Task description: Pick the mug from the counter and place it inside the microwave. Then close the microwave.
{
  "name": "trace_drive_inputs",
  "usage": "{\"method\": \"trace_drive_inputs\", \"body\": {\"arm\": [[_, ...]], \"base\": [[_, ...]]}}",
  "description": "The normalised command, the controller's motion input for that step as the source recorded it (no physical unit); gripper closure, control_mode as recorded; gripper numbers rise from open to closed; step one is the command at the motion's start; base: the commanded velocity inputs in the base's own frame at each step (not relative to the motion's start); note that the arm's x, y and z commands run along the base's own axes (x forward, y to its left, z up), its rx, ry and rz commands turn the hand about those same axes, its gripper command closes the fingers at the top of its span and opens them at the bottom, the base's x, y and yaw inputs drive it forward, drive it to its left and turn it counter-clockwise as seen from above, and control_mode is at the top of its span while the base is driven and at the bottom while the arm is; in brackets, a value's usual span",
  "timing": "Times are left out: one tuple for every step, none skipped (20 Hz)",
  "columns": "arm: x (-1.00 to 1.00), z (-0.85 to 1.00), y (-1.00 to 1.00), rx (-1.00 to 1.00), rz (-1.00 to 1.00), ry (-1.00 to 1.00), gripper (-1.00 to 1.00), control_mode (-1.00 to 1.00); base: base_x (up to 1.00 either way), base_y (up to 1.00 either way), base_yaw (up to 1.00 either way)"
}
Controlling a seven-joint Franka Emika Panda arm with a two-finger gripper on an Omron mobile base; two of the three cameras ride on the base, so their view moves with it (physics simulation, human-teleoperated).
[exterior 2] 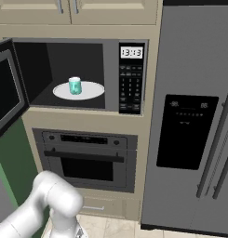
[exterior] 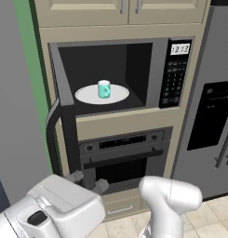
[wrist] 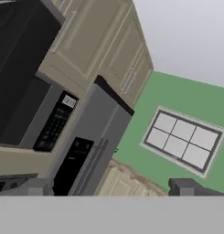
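From my right cam: mug (exterior 2: 75, 85) sitting upright on the white turntable (exterior 2: 90, 90) inside the microwave (exterior 2: 129, 76), door (exterior 2: 6, 90) swung wide open to the left. Clock on the keypad reads 13:13. Wall oven (exterior 2: 87, 160) right below, big grey fridge (exterior 2: 194, 116) on the right.

The mug (exterior: 104, 88) looks like glossy teal ceramic with a pale highlight, standing on a smooth, matt white turntable (exterior: 90, 96). Around it, the microwave (exterior: 173, 74) has a flat black cavity and a dark, plastic-looking keypad panel. Below the microwave, the wall oven (exterior: 124, 158) shows dull grey metal trim around dark glass. Right of the microwave, the refrigerator (exterior 2: 194, 116) is brushed grey metal with a glossy black panel. The surrounding cabinets (exterior: 120, 11) are matt beige, painted-looking.
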Motion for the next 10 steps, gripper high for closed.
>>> {"method": "trace_drive_inputs", "body": {"arm": [[0.19, -0.11, 0.44, -0.08, 0.00, -0.21, -1.00, -1.00], [0.19, -0.10, 0.46, -0.08, 0.00, -0.20, -1.00, -1.00], [0.24, -0.14, 0.47, -0.07, 0.00, -0.19, -1.00, -1.00], [0.23, -0.14, 0.49, -0.05, 0.00, -0.19, -1.00, -1.00], [0.19, -0.16, 0.50, -0.04, 0.00, -0.19, -1.00, -1.00], [0.00, -0.16, 0.52, 0.00, 0.00, -0.19, -1.00, -1.00], [0.00, -0.10, 0.56, 0.00, 0.00, -0.19, -1.00, -1.00], [0.00, -0.06, 0.61, 0.00, 0.02, -0.14, -1.00, -1.00], [0.00, -0.06, 0.56, 0.00, 0.04, -0.13, -1.00, -1.00], [0.00, -0.09, 0.50, 0.00, 0.04, -0.12, -1.00, -1.00]], "base": [[0.00, 0.00, 0.00], [0.00, 0.00, 0.00], [0.00, 0.00, 0.00], [0.00, 0.00, 0.00], [0.00, 0.00, 0.00], [0.00, 0.00, 0.00], [0.00, 0.00, 0.00], [0.00, 0.00, 0.00], [0.00, 0.00, 0.00], [0.00, 0.00, 0.00]]}}
